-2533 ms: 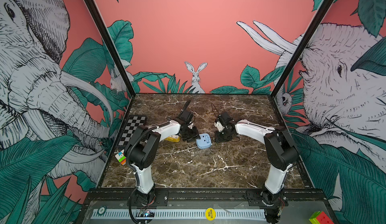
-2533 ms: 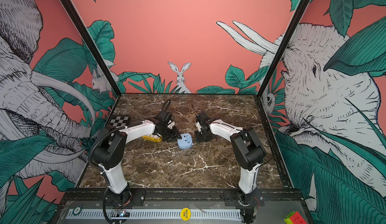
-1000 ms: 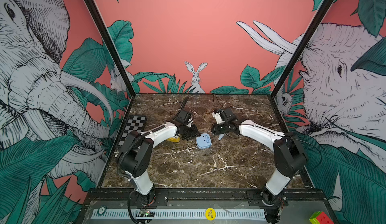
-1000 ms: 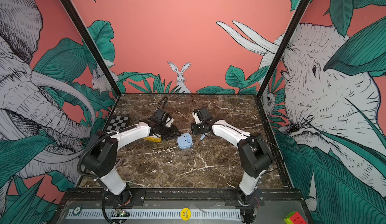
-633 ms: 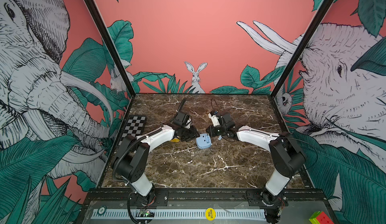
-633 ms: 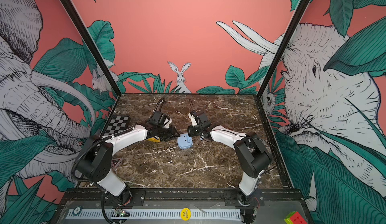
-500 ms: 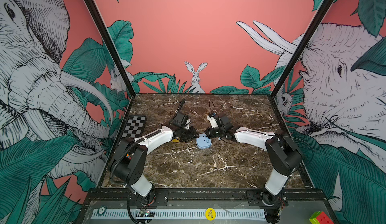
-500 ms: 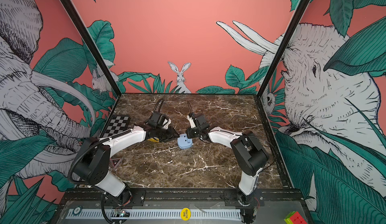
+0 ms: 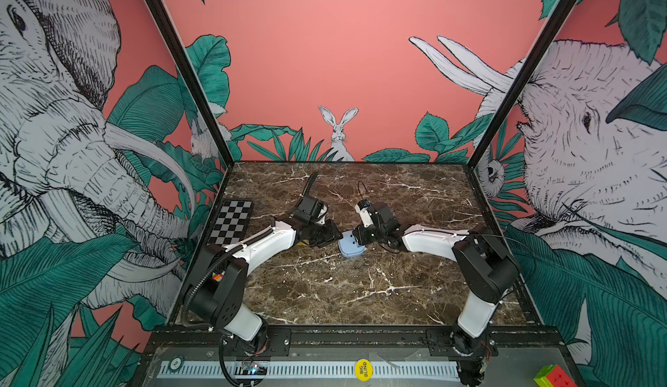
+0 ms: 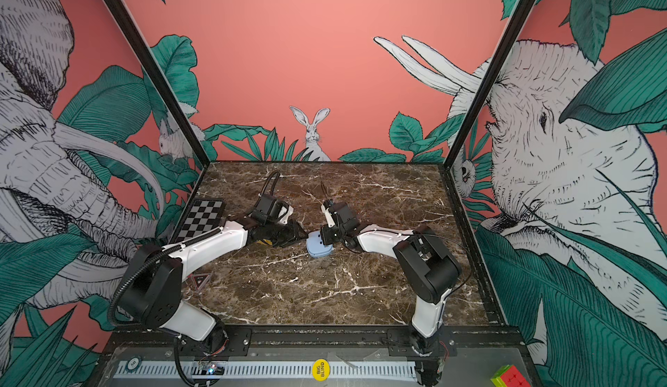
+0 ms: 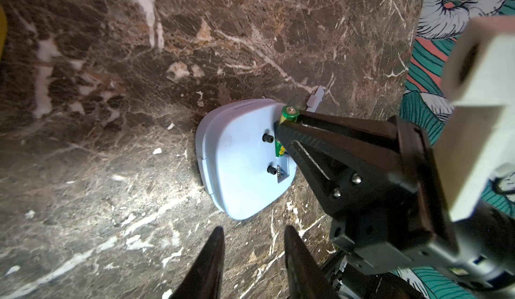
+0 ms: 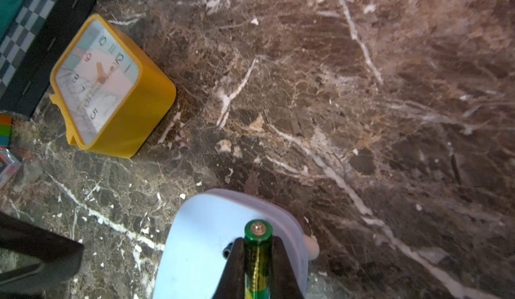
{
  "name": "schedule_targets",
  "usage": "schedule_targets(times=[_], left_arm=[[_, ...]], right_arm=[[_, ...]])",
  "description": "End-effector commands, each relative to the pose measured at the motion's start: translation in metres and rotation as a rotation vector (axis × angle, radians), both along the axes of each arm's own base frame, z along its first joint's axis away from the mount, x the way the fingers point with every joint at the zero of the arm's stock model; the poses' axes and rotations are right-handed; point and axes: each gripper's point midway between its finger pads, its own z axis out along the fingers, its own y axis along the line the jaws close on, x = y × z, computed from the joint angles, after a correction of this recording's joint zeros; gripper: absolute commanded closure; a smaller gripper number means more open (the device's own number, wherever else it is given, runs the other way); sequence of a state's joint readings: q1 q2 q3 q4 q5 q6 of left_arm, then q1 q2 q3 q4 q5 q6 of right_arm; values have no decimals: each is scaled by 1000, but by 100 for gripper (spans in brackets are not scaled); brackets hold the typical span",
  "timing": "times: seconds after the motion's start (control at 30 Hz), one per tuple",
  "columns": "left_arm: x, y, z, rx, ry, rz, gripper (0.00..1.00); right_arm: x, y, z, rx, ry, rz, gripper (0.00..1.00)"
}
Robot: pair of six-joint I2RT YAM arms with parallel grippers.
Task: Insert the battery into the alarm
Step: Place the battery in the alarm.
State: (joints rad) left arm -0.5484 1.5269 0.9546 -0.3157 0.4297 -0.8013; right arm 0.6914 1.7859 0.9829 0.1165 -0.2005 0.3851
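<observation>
Battery (image 12: 257,244) nearer alarm (image 12: 195,241), half behind fingers (image 12: 284,269)

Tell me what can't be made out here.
Lower end of the battery, left wrist view: hidden by the right end effector; whether it sits in the blue alarm is unclear.
Yellow clock, a top view: mostly behind the left arm.
White piece beside the alarm, left wrist view: too small to identify.

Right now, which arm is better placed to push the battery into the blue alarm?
Right. The right claw grips the green battery at the blue alarm's back; the left claw is open, empty.
</observation>
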Motion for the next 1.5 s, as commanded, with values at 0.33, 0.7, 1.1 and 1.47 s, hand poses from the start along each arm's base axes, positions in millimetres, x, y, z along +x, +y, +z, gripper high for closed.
schedule_targets(times=[0.33, 0.7, 1.1, 1.47], left_arm=[[-8, 7, 2, 17, 8, 12, 62], [-11, 9, 1, 20, 8, 19, 62], [-14, 13, -9, 36, 31, 38, 62], [-8, 10, -21, 44, 61, 48, 60]], right_arm=[[-13, -5, 1, -16, -26, 7, 100], [-23, -6, -1, -5, 17, 8, 100], [-23, -12, 6, -14, -8, -11, 67], [-22, -10, 35, -2, -51, 20, 43]])
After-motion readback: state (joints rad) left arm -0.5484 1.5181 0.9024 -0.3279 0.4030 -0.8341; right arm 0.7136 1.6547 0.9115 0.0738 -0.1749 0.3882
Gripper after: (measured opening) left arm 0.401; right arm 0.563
